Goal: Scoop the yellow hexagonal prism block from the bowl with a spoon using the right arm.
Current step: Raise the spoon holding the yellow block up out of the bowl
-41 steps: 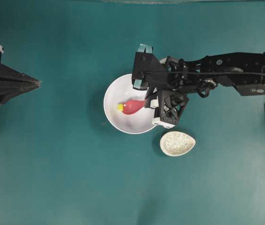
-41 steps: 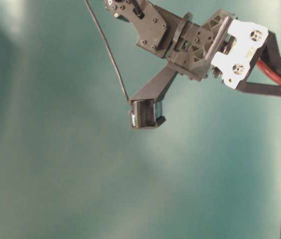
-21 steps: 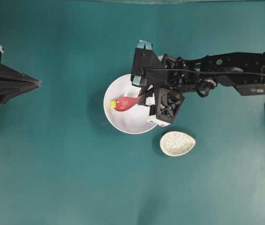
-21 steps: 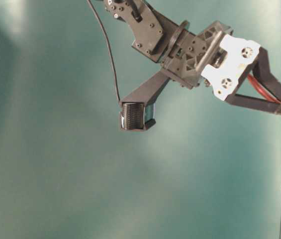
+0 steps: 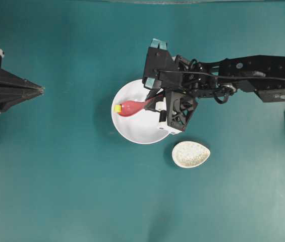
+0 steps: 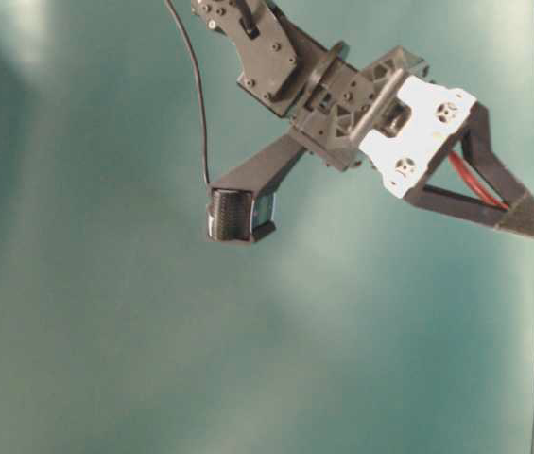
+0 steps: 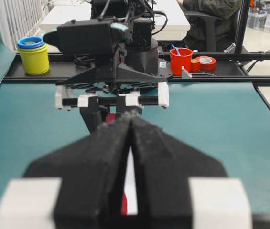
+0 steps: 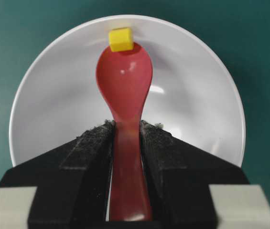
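- In the right wrist view, nearest the lens, the right pincer [image 8: 125, 143] is clenched on the handle of the spoon [image 8: 124, 86]; its 2 black padded fingers [image 8: 91, 143] press the glossy pink-red handle from either side.
- Beyond the fingers, the spoon's oval scoop reaches out over the inside of the bowl [image 8: 53, 95], hollow side up.
- At the scoop's far tip sits the yellow hexagonal prism block [image 8: 121, 39], touching the tip and lying against the bowl's far inner wall, just under the rim; it is not inside the scoop.
- Around the bowl lies the teal table [image 8: 10, 28].
- From overhead, the right arm [image 5: 253, 73] reaches in from the right side, and the spoon points left across the bowl, with the block at the bowl's left edge.
- A small speckled egg-shaped dish [image 5: 191, 154] lies on the table just beside the bowl, lower right of it and apart from it.
- Well apart, at the far left edge of the table, the left pincer [image 5: 40, 90] is clenched with nothing in it, its tips meeting in a point.
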